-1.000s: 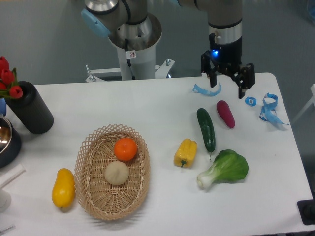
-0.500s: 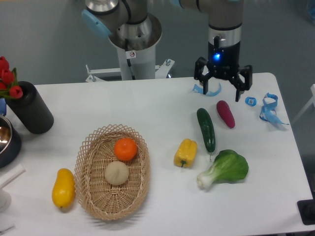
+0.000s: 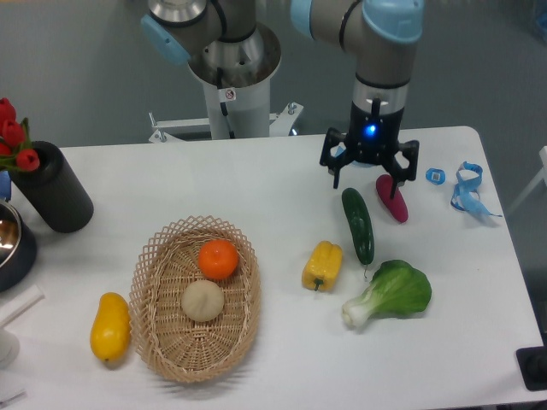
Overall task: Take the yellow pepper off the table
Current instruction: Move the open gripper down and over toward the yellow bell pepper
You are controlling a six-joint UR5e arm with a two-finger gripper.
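The yellow pepper [image 3: 321, 266] lies on the white table [image 3: 273, 184], right of the basket and left of a cucumber. It is blocky and glossy, with its stem end pointing down toward the front edge. My gripper [image 3: 367, 178] hangs open above the far right part of the table, over the top of the cucumber and the purple vegetable. It is well behind the pepper and a little to its right, with nothing between its fingers.
A dark green cucumber [image 3: 358, 225], a purple vegetable [image 3: 392, 198] and a leafy green [image 3: 391, 293] lie near the pepper. A wicker basket [image 3: 195, 298] holds an orange and a beige ball. A yellow mango [image 3: 110, 326] lies at front left, a black cylinder [image 3: 53, 188] at far left. Blue clips [image 3: 467, 188] lie at far right.
The gripper has moved left and toward the front, from the table's back edge to above the cucumber's top. It has also turned about its axis. The objects have not moved.
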